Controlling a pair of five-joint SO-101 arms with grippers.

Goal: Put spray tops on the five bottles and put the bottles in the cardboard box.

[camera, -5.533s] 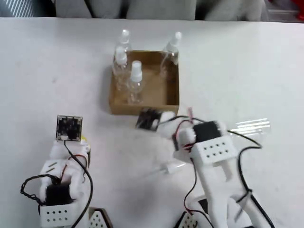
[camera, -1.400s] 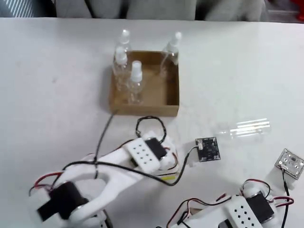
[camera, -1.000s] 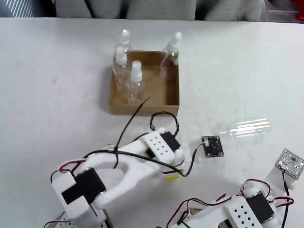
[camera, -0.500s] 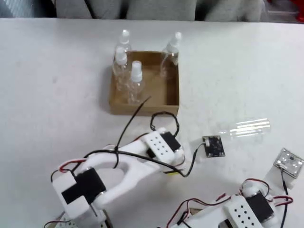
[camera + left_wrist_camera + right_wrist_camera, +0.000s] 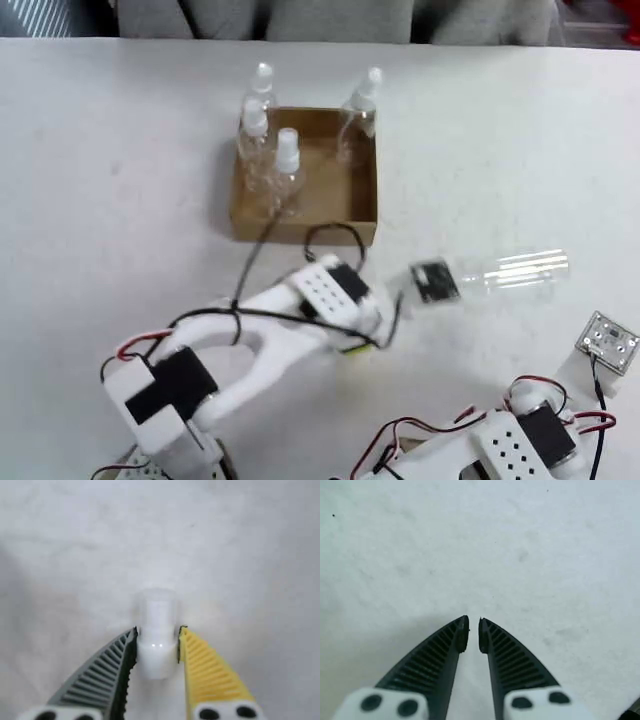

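Left gripper (image 5: 157, 630) clamps spray top (image 5: 157, 611); arm (image 5: 262, 340) outstretched.

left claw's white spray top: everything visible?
The small white plastic spray top is a stubby cylinder with a paler, slightly see-through far end. The left claw is shut on its near half, grey ribbed finger one side, yellow finger the other. It points away from the wrist over the white table; contact with the table can't be told.
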